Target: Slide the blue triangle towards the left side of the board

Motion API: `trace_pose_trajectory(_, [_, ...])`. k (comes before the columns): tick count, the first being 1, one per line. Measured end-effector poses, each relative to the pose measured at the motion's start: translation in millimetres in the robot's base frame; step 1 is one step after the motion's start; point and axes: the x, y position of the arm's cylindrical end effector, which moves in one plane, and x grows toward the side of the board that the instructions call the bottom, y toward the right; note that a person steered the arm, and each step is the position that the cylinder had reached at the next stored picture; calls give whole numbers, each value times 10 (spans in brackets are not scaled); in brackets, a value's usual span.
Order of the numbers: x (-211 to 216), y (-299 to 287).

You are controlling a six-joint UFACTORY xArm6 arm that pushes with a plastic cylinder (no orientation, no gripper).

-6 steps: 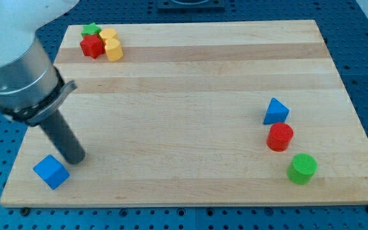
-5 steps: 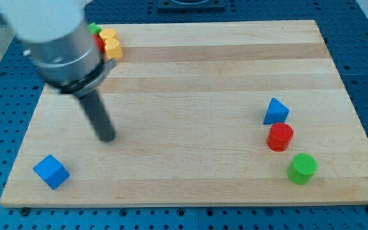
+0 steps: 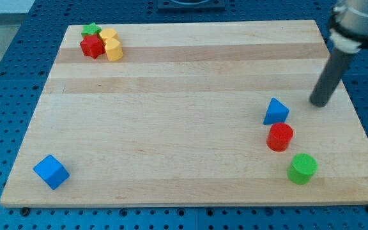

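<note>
My tip [image 3: 318,104] right of small blue triangular block [image 3: 275,112], not touching; tool state: none, bare rod. Risk: off-centre push spins triangle into red cylinder block [image 3: 280,137].

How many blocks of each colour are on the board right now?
Blue: 2, the blue triangle and the blue cube
Red: 2, the red cylinder and the red star
Green: 2, the green cylinder and the green star
Yellow: 2, yellow blocks
Total: 8
</note>
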Motion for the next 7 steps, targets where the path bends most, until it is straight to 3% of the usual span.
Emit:
trace_pose_trajectory(2, [79, -110])
trace_pose_trajectory(7, [362, -1434])
